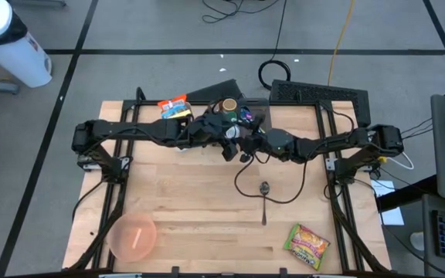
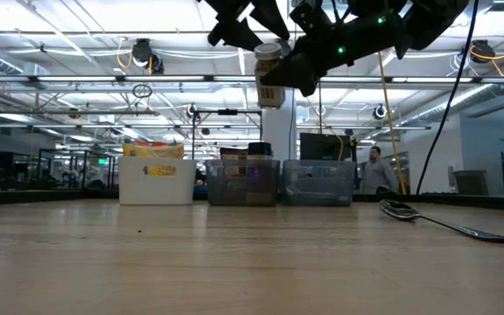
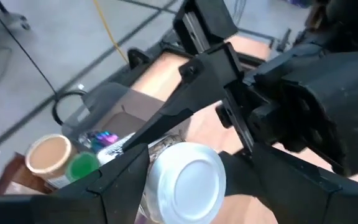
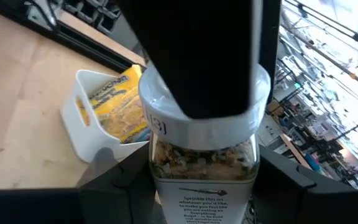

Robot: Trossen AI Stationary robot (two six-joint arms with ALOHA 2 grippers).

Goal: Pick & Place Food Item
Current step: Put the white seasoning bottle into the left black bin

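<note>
A spice jar (image 2: 269, 74) with a white lid and a label hangs high above the table's middle, upright, between both grippers. In the left wrist view its lid (image 3: 188, 183) shows from above, with my left gripper (image 3: 188, 171) part open around it. In the right wrist view my right gripper (image 4: 204, 190) is shut on the jar's clear body (image 4: 204, 155), below the lid. In the high view the two grippers meet at the table's far middle (image 1: 236, 139). My left gripper has the jar's white lid (image 3: 160, 180) between its two fingers, which come slanting down from the table's left side. One finger (image 4: 210, 56) lies across the lid's side. The jar is lifted clear and upright. My right gripper pinches the jar's clear body (image 4: 157, 158) just under the lid, one finger (image 4: 120, 196) on each side. The fingers come in level from the table's right side and lie across the jar. The jar stands upright, clear of the table.
A white bin (image 1: 174, 108) with yellow packets and clear bins (image 1: 234, 104) with food items stand at the far edge. A spoon (image 1: 264, 193) lies right of centre, a pink bowl (image 1: 134, 235) at the near left, a snack packet (image 1: 307, 243) at the near right.
</note>
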